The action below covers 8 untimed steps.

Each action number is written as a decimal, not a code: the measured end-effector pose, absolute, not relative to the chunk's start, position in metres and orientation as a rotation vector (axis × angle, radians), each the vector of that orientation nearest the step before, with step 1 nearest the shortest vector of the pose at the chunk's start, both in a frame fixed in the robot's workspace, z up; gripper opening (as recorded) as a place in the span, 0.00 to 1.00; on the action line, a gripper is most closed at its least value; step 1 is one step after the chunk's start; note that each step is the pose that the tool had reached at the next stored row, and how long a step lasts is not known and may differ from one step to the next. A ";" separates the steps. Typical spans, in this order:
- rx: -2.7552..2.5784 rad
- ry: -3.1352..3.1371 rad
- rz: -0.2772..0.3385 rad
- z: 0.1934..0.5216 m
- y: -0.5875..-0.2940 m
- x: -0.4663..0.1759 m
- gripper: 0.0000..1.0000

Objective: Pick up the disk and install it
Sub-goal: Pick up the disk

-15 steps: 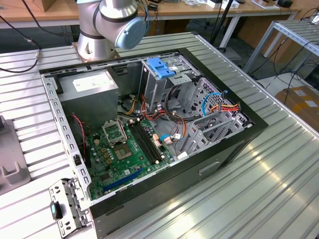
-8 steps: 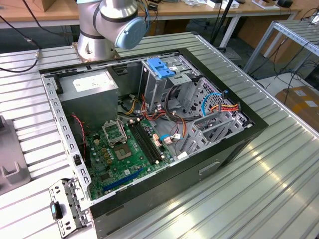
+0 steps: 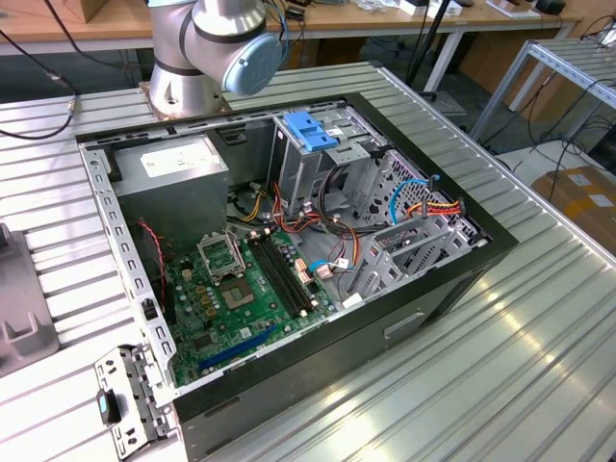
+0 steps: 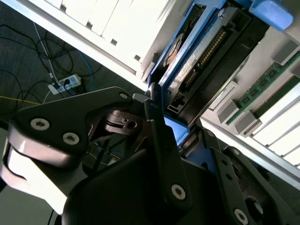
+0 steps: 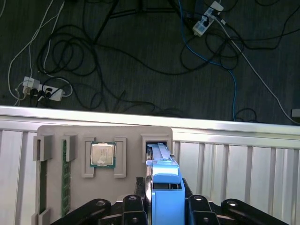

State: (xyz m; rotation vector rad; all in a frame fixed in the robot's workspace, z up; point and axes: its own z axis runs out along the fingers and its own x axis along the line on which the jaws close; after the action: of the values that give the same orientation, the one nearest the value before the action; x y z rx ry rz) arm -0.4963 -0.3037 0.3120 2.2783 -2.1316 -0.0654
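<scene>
The disk [image 5: 158, 151] stands on edge in a slot of a grey parts holder [image 5: 56, 133], its light-blue carrier [image 5: 165, 187] towards the camera. In the second wrist view the disk [image 4: 197, 51] shows its grey metal side and connector row, framed by the blue carrier. My gripper [image 5: 164, 199] straddles the carrier end, with black fingers [image 5: 140, 190] pressed against both of its sides. The second wrist view shows the gripper [image 4: 180, 136] shut on the disk in the same way.
The holder also carries a processor chip [image 5: 102, 154] and a memory stick [image 5: 65, 173]. Cables and power strips [image 5: 44, 91] lie on the dark floor beyond the table edge. In the exterior view an open computer case [image 3: 486, 245] lies on the ribbed table, with a blue-latched drive cage [image 3: 313, 130] near the arm's base [image 3: 183, 87].
</scene>
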 end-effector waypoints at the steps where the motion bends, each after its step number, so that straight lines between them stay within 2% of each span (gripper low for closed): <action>1: 2.278 -2.132 -0.065 0.312 -0.304 -0.496 0.37; 8: 2.278 -2.132 -0.065 0.315 -0.304 -0.496 0.37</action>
State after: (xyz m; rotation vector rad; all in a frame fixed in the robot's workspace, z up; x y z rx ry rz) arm -0.4963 -0.3037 0.3149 2.2783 -2.1317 -0.0654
